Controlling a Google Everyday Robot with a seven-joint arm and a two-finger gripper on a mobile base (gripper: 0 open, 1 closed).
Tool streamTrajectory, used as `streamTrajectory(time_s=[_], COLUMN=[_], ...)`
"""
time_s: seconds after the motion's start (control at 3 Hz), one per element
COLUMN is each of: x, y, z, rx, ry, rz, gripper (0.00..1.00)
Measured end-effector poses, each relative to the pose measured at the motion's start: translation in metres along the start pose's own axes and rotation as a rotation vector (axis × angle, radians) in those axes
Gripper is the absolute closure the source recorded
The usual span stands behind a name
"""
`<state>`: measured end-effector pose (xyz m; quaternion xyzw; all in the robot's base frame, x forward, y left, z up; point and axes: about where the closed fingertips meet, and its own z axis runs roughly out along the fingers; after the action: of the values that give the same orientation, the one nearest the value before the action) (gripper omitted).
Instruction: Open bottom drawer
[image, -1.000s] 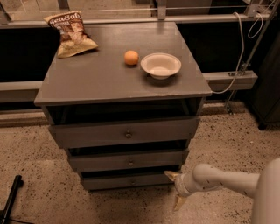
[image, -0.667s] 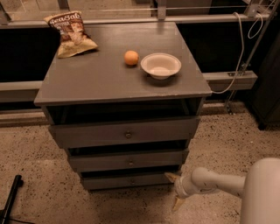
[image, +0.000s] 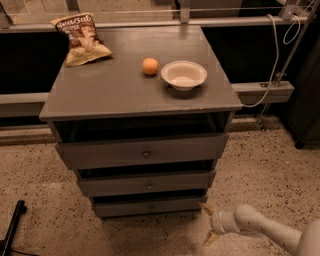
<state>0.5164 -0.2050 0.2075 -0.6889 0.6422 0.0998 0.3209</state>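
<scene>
Gripper (image: 208, 224) low at the right of the cabinet (image: 125, 90), just off the floor (image: 260, 170), on the end of a white arm (image: 265, 231) coming in from the lower right corner. Two yellowish fingers (image: 205, 209) spread wide apart, one up, one down; nothing between them.

Count: three grey drawer fronts, stacked, each with one small dark knob. One bottom drawer (image: 150, 206), lowest of the stack, a dark gap above its front. Upper finger tip just beside this drawer's right end; contact cannot be told. On the top: one white bowl (image: 183, 75), one orange (image: 150, 66) just left of the bowl, one chip bag (image: 82, 39) at the back left corner, well apart from both.

Against the frame a second earlier: gripper lies slightly further right and lower, a little off the drawer's corner. Drawer fronts, bowl, orange and bag unchanged in place.
</scene>
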Motion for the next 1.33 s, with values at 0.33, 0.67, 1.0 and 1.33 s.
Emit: streamTrajectory(time_s=[0.33,0.67,1.0,1.33], x=[-0.02,-0.055,-0.068,-0.067], y=[-0.003,-0.017,-0.025,-0.038], z=[0.011,0.028,0.039,0.068], rx=[0.012,0.032,0.039,0.025], ry=[-0.053,-0.116,-0.126,-0.128], rz=[-0.024,-0.123,-0.163,-0.163], gripper=[0.0,0.0,0.0,0.0])
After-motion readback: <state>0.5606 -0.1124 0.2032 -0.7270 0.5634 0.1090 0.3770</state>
